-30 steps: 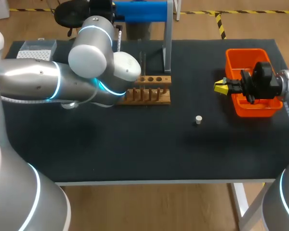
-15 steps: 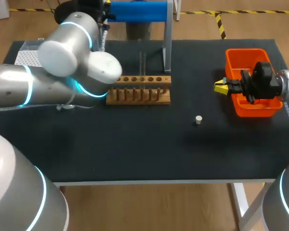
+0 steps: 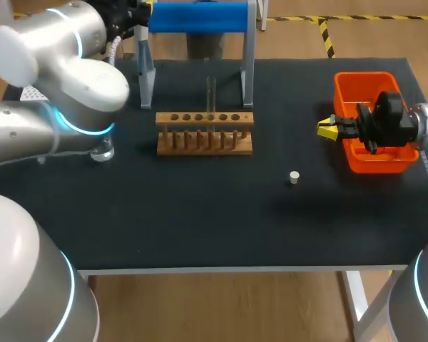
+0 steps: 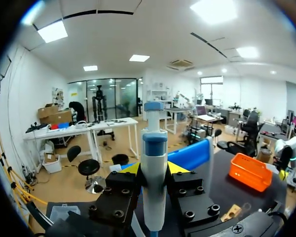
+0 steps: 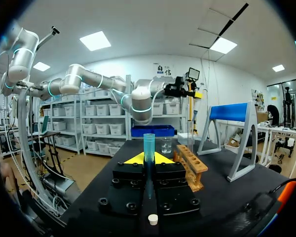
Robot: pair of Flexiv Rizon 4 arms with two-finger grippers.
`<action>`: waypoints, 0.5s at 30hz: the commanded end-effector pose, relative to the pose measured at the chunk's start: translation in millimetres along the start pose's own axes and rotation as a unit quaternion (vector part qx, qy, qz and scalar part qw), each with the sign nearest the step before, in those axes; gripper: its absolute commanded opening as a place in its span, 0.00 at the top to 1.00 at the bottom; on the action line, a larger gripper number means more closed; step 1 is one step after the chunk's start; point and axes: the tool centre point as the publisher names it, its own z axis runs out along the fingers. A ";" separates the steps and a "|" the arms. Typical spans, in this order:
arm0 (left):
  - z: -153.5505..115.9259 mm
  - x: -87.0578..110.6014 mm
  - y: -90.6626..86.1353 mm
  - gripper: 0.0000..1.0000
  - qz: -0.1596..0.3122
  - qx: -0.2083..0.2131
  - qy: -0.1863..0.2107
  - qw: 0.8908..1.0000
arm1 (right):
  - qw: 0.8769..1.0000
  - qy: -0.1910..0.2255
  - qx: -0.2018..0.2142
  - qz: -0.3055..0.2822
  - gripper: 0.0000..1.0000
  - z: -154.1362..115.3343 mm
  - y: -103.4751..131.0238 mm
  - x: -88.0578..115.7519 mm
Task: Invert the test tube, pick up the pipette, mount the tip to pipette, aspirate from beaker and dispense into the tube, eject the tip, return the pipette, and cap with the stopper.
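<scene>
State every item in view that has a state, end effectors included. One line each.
pipette: held upright in the left end effector
left end effector: shut on the pipette
test tube: standing in the wooden rack, uncapped
stopper: loose on the table, touching nothing
beaker: upright on the table
right end effector: at the orange bin edge, grip unclear

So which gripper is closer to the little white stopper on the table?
Right. The right gripper sits close behind the stopper, beside the orange bin; the left gripper is far off at the back left, by the blue stand.
</scene>
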 end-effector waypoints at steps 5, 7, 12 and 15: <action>-7.6 -2.8 -3.6 1.00 0.000 -0.001 0.100 0.995 | 1.000 0.001 0.001 0.000 1.00 -0.1 -0.2 -0.4; -16.6 0.5 -5.2 1.00 0.012 0.013 0.120 0.993 | 1.000 0.001 0.001 0.000 1.00 -0.1 -0.2 -0.4; -34.5 14.0 -7.6 1.00 0.028 0.045 0.187 0.981 | 1.000 0.001 0.001 0.000 1.00 -0.1 -0.2 -0.4; -43.9 20.5 -6.7 1.00 0.024 0.065 0.218 0.974 | 1.000 0.001 0.001 0.000 1.00 -0.1 -0.2 -0.4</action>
